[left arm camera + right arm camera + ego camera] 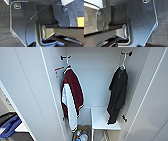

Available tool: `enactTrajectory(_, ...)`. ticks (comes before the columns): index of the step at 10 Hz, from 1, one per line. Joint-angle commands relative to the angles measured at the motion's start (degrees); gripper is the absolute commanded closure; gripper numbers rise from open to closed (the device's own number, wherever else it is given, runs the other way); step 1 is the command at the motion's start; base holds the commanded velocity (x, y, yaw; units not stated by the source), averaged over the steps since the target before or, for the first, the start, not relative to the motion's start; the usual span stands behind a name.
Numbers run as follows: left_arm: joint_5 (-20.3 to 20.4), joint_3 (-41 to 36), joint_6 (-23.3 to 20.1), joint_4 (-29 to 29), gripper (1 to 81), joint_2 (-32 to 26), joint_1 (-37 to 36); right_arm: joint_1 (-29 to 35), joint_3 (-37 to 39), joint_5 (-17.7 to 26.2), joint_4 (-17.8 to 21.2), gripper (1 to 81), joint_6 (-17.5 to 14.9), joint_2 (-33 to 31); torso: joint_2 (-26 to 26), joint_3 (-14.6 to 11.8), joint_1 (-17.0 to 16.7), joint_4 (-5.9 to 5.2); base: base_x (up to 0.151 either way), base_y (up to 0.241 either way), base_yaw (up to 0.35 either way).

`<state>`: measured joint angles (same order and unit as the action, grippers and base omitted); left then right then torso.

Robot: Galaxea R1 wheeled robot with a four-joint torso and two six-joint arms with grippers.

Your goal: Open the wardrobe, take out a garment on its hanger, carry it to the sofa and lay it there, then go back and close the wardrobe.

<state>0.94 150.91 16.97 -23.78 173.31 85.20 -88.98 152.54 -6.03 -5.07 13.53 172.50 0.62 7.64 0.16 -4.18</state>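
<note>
The white wardrobe (pixel 97 77) stands open in the head view, its left door (pixel 27 92) and right door (pixel 152 102) swung wide. Inside on the right, the black garment (pixel 117 94) hangs on a white hanger (pixel 123 65) from a dark wall hook (pixel 127 53). It drapes down to a white shelf (pixel 103 119). A dark red and white jacket (pixel 71 97) hangs on the left from another hook. The two wrist views show the robot's own dark plates over grey floor.
Low inside the wardrobe sits a box of small colourful items (pixel 81 135). A small dark fitting (pixel 124 118) sticks out of the right inner wall near the shelf. Something blue (pixel 10 125) lies beyond the left door at the lower left.
</note>
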Motion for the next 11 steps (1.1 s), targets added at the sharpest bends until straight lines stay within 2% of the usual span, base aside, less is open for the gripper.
enactTrajectory(1, -3.5, 0.0, 0.1, -0.4, 1.0, -0.2, -1.3, 1.2, 0.0, 3.7, -0.5, 1.0, -0.2, 0.4, 0.0, 0.0, 0.0, 0.0, 0.0, 0.0, 0.0)
enactTrajectory(6, -2.5, 0.0, 0.1, -0.6, 1.0, -0.2, -1.7, 1.1, 1.0, 4.4, -0.3, 1.0, 0.0, 2.1, 0.1, -0.5, -0.1, 0.0, 0.0, 0.0, 0.0)
enactTrajectory(7, -2.2, 0.0, -0.1, -0.7, 1.0, -0.2, -1.7, 1.5, 1.6, 5.7, -1.2, 1.0, -0.6, 2.4, 0.1, -0.5, -0.1, 0.0, 0.0, 0.0, 0.0)
enactTrajectory(8, -1.6, 0.2, -0.1, -0.7, 1.0, -0.2, -1.7, 2.1, 1.7, 8.7, -2.8, 1.0, -1.4, 2.7, 0.1, -0.5, -0.1, 0.0, 0.0, 0.0, 0.0)
enactTrajectory(11, -0.9, 0.2, -0.1, -0.7, 1.0, 0.1, -1.7, 2.1, 1.8, 9.4, -4.2, 1.0, -1.4, 3.1, 0.1, -0.5, -0.1, 0.0, 0.0, 0.0, 0.0)
